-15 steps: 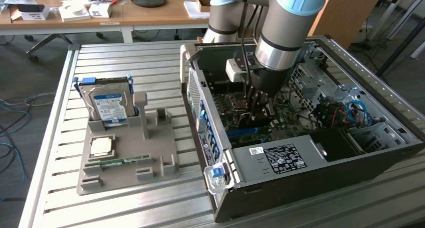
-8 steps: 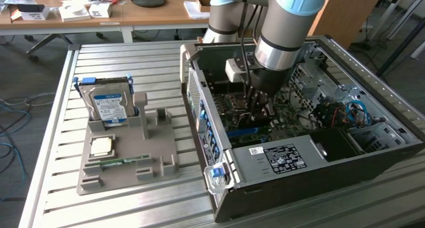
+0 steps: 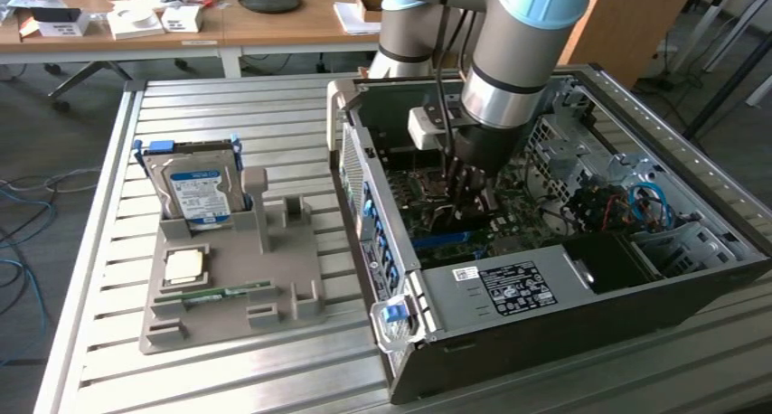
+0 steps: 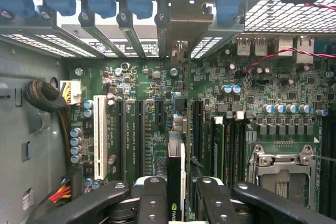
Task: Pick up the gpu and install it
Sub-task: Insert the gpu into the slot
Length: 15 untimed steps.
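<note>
Currently the black two-finger gripper (image 4: 181, 186) is clamped on the thin dark gpu (image 4: 175, 162), edge-on above the green motherboard (image 4: 262, 90) slots inside the open black computer case (image 3: 579, 351).

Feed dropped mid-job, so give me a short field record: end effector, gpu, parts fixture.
end effector: closed on the gpu, inside the open computer case
gpu: held edge-on over the motherboard expansion slots; seated or not, cannot tell
parts fixture: holds hard drive and memory stick, outside the case on the exterior view's left
</note>
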Each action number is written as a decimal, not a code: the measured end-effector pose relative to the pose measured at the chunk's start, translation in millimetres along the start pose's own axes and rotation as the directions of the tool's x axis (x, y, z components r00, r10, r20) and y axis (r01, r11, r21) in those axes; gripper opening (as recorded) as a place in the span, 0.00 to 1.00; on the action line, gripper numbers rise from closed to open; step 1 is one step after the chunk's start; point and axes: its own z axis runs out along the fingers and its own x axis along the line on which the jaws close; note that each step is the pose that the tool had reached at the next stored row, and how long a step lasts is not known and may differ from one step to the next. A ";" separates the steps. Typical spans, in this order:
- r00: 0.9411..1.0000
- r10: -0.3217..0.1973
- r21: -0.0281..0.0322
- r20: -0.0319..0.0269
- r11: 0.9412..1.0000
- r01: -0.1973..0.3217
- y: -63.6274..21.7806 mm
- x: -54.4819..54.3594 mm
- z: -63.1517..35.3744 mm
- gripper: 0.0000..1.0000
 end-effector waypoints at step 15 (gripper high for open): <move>1.000 0.000 0.000 0.000 1.000 0.000 0.6 0.0 2.0 0.26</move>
